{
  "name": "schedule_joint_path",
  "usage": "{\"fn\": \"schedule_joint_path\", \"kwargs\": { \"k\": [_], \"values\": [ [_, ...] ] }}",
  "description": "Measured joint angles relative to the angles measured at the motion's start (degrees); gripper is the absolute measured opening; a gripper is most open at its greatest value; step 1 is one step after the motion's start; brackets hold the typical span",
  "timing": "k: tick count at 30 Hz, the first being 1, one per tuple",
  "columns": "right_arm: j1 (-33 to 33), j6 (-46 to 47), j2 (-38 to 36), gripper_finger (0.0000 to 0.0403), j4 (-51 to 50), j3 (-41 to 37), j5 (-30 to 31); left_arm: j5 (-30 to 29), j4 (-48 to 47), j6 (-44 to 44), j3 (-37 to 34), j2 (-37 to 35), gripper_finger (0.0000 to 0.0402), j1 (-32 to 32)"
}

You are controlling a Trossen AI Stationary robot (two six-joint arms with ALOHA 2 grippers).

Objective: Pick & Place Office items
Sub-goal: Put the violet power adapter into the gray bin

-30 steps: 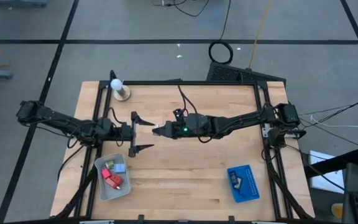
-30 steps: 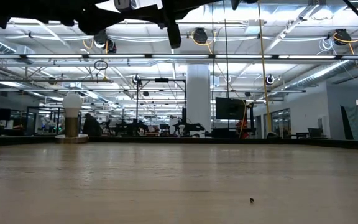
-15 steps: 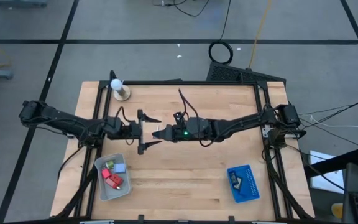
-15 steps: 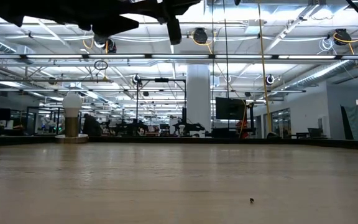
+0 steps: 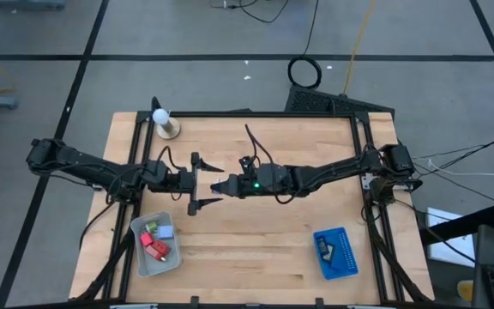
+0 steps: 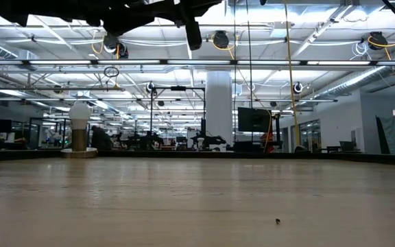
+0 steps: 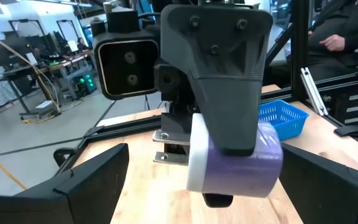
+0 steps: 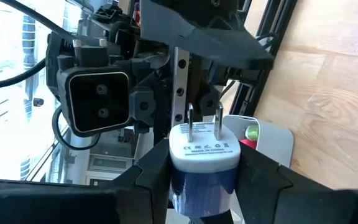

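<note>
Several small pieces fill the grey tray; right claw grips a purple plug, left claw gapes.

The wooden surface sits inside a black frame on a grey floor crossed by dark lines. A white ball on a wooden base stands at the far left corner. A grey tray lies near the front left edge and a blue tray near the front right, well apart from each other. A coiled black cable rests on the floor beyond the surface. In the left wrist view, a seated person shows in the room behind.
</note>
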Motion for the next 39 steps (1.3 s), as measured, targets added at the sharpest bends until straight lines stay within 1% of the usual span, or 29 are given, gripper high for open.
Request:
{"fn": "schedule_joint_path", "kwargs": {
  "k": [10, 35, 37, 39],
  "values": [
    [0.0, -0.1, 0.0, 0.0128, 0.1, 0.0, 0.0, 0.0, 3.4, -0.1, 0.0, 0.0, 0.0393, -0.2],
    [0.0, -0.2, 0.0, 0.0128, 0.0, 0.0, 0.0, 0.1, 2.9, -1.7, 0.0, 0.0, 0.0391, -0.2],
    [0.0, -0.2, 0.0, 0.0128, -0.4, 0.0, 0.1, 0.1, 2.9, -1.9, 0.0, 0.0, 0.0383, -0.2],
    [0.0, 0.2, 0.0, 0.0131, -1.5, 0.0, 0.2, 0.1, 2.9, -2.1, 0.0, 0.0, 0.0364, -0.2]
  ]
}}
